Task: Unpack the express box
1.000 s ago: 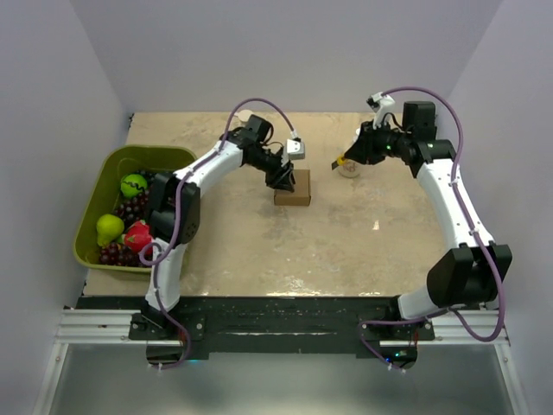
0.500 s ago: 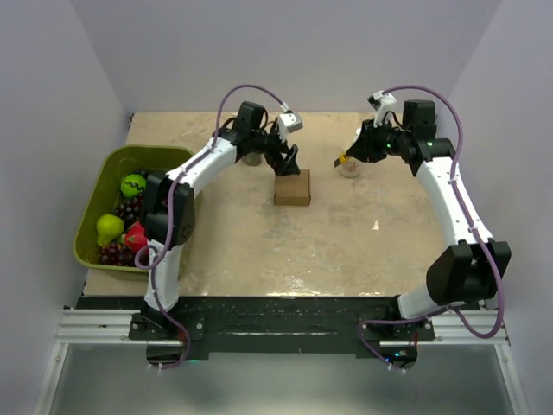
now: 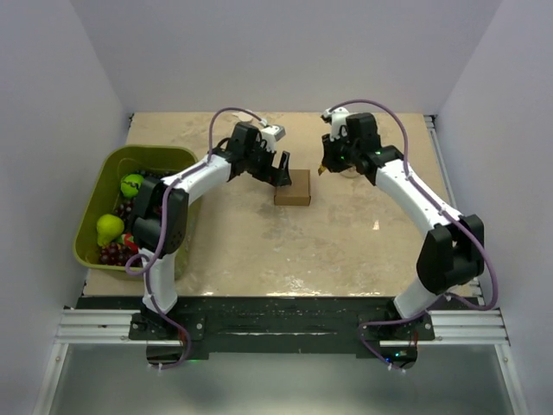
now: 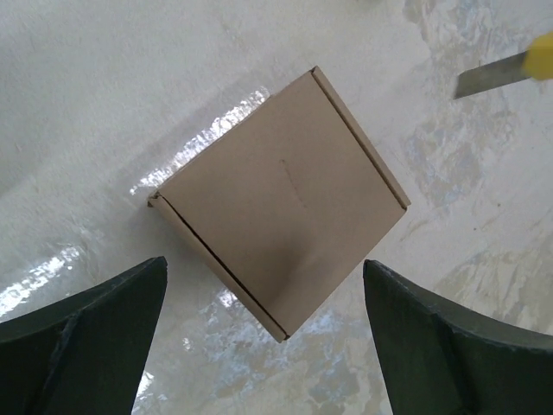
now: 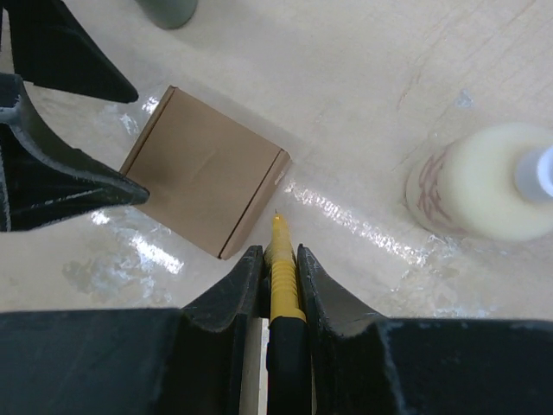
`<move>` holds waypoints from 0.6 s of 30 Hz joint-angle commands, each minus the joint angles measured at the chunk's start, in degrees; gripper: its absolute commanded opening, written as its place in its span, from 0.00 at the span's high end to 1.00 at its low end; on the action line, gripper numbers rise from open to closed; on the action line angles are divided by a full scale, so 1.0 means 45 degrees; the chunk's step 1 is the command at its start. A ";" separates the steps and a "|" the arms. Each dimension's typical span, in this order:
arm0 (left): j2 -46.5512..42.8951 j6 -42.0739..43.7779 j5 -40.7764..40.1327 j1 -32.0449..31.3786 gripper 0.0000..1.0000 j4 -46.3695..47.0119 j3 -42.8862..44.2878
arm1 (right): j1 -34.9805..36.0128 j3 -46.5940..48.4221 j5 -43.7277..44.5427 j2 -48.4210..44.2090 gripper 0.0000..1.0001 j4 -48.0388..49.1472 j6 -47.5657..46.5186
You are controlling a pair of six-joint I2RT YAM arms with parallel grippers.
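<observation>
Two grippers flank the plain brown express box, which lies flat and closed on the table, nearer its far edge than its near one and about midway between its side edges. The left gripper hangs just left of the box with jaws spread wide, holding nothing. The right gripper is pinched narrow on a yellow utility knife, its tip just beside the box's right edge. A cream bottle behind carries reddish print too blurred to read. The tabletop is glossy beige, marbled, with glare streaks. A green bin of fruit sits at the left edge. Pale walls enclose three sides.
</observation>
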 commanded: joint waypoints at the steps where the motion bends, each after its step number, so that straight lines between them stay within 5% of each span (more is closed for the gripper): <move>1: -0.0093 -0.1596 0.0521 0.0196 0.00 0.1059 -0.0052 | 0.0258 0.0485 0.3112 0.0635 1.00 0.0883 0.0403; 9: 0.0551 -0.2730 0.2023 0.0724 0.04 0.1585 -0.0734 | 0.0258 0.1111 0.2532 0.1848 1.00 0.0471 0.0169; 18: 0.1040 -0.2711 0.4131 0.0978 0.29 0.2874 -0.1087 | 0.0902 0.1228 0.0677 0.2317 1.00 0.0629 0.0482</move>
